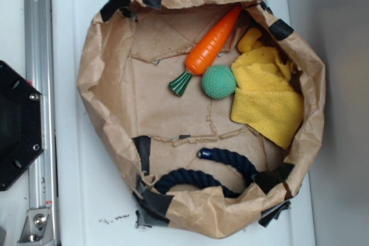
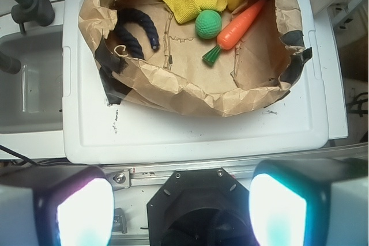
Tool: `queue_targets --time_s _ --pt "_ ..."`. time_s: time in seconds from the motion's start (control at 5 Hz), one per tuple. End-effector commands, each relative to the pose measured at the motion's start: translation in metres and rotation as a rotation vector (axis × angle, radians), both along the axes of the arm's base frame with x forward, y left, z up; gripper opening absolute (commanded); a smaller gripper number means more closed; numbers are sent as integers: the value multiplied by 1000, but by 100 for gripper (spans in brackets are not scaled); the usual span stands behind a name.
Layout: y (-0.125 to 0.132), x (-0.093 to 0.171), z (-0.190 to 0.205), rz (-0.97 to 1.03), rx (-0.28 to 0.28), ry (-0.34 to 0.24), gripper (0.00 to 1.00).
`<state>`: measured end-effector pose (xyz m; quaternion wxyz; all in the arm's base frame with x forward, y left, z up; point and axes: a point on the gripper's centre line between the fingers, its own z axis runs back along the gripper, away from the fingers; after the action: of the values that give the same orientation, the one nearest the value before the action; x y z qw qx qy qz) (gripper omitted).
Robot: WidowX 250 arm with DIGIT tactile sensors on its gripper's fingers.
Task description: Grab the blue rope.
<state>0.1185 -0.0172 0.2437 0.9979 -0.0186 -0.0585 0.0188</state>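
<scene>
The blue rope (image 1: 219, 171) is a thick, dark navy twisted cord bent in a C-curve, lying along the left side of the brown paper bag (image 1: 109, 84). In the wrist view the blue rope (image 2: 138, 30) lies at the bag's left side. My gripper (image 2: 181, 208) is open, its two pale fingers (image 2: 83, 214) set wide apart at the bottom of the wrist view, above the black robot base and far short of the bag. Nothing sits between them. The gripper does not show in the exterior view.
Inside the bag lie an orange carrot toy (image 1: 210, 44), a green ball (image 1: 219, 81), a yellow cloth (image 1: 266, 96) and a small yellow object (image 1: 249, 38). The bag's crumpled walls (image 2: 190, 90) stand up around them. A white lid-like surface (image 2: 202, 131) holds the bag. A sink (image 2: 29, 84) lies to the left.
</scene>
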Motion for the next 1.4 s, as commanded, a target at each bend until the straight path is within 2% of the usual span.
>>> queue_targets --time_s 0.0,0.2,0.4,0.6,0.8,1.2 --pt "0 0 0 0 0 0 100" --pt "16 38 -14 42 3 -42 100" --pt "29 77 -43 54 -115 -50 100" --pt "28 108 -88 69 -172 -14 100" --pt "9 124 -128 49 -192 44 100" --pt "-55 125 -182 -76 -98 178 100"
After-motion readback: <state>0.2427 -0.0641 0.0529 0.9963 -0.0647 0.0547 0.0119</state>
